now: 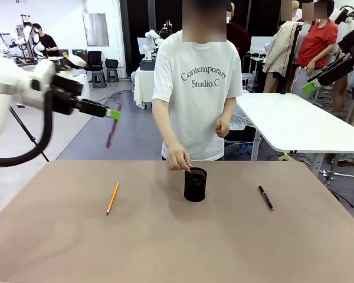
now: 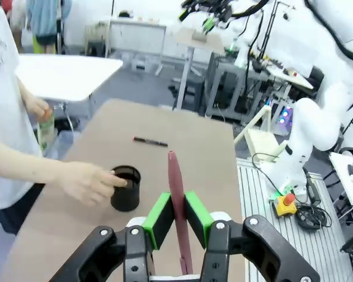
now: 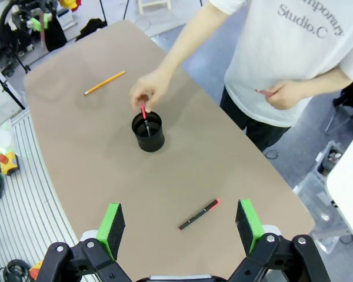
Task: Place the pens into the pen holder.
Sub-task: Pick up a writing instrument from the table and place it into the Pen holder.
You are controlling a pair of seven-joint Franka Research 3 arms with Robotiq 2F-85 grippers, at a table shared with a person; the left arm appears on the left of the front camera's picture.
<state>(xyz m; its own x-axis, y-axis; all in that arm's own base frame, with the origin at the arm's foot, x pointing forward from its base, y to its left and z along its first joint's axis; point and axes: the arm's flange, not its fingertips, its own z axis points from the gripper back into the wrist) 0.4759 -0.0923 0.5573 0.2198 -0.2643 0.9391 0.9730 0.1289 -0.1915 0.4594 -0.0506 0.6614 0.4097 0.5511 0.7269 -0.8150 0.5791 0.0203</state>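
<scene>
My left gripper [image 1: 113,114] hangs high above the table's left side, shut on a dark red-brown pen [image 1: 110,134] that dangles below it. In the left wrist view that pen [image 2: 177,194] stands between the green pads [image 2: 159,218]. The black mesh pen holder [image 1: 195,184] [image 3: 148,132] sits mid-table. A person's hand [image 3: 147,94] lowers a thin red-topped pen [image 3: 144,116] into it. An orange-yellow pencil [image 1: 112,197] lies left of the holder, and a black pen with a red tip [image 1: 265,197] [image 3: 199,214] lies to its right. My right gripper [image 3: 180,226] is open, high over the table's right side.
The person stands at the far edge behind the holder, with the other hand [image 3: 280,94] held at the waist. A white table [image 1: 295,121] stands at the back right. Bare brown tabletop [image 1: 177,247] stretches along the near side.
</scene>
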